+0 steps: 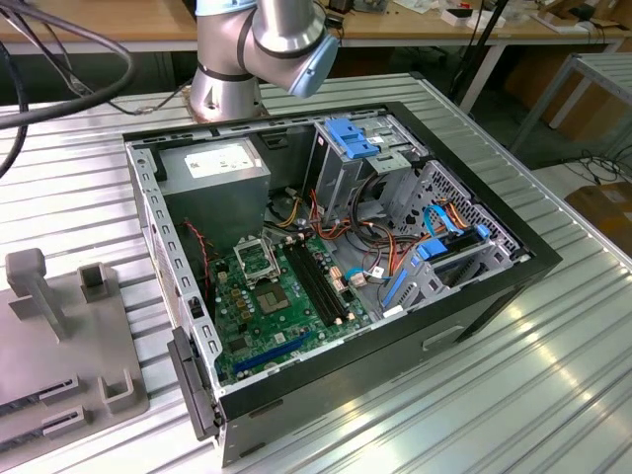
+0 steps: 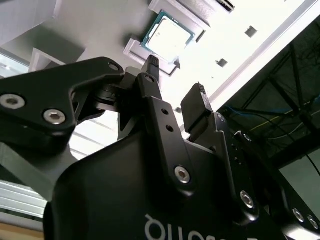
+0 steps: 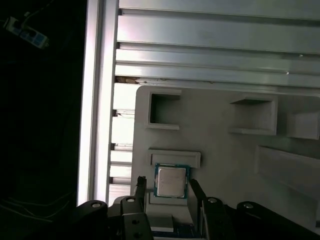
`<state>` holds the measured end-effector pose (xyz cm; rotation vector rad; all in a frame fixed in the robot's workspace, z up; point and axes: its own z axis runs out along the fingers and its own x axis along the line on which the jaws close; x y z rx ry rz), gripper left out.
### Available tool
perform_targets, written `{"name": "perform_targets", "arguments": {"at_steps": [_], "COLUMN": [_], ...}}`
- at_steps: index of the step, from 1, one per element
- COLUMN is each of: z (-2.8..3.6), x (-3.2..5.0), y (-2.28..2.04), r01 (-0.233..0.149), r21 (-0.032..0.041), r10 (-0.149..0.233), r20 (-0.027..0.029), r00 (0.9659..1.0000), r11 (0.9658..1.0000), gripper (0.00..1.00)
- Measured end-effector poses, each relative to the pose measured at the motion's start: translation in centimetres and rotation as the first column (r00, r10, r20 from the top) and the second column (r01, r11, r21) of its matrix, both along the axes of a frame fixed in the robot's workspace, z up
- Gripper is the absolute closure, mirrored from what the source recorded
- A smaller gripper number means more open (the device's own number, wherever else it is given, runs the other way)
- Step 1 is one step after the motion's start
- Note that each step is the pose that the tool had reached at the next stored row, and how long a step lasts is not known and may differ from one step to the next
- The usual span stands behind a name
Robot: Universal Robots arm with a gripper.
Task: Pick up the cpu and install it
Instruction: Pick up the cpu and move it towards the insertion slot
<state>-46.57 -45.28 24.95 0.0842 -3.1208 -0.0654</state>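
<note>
One gripper point(image 2: 176, 75) hovers over cpu point(image 3: 171, 181) in grey holder point(image 3: 215, 150) w/ jaws wide.

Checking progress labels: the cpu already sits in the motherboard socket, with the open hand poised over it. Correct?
Not quite. The cpu lies on the grey holder, not in the motherboard socket; the first wrist view shows it. The open hand is poised over it.
</note>
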Motion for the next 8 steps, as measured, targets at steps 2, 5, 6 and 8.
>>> {"name": "perform_targets", "arguments": {"at_steps": [2, 5, 6, 8], "z": [-0.37, -0.93, -1.1, -1.47], "x": [0.0, 0.0, 0.0, 0.0], "y": [-0.13, -0.35, -0.41, -0.57], "r01": [0.0, 0.0, 0.0, 0.0], "r21": [-0.0002, -0.0005, -0.0006, -0.0007], "r10": [0.0, 0.0, 0.0, 0.0], "r20": [-0.0001, -0.0001, -0.0001, -0.0002], "r00": [1.0, 1.0, 1.0, 1.0], "r11": [1.0, 1.0, 1.0, 1.0], "gripper": [0.54, 0.54, 0.54, 0.54]}}
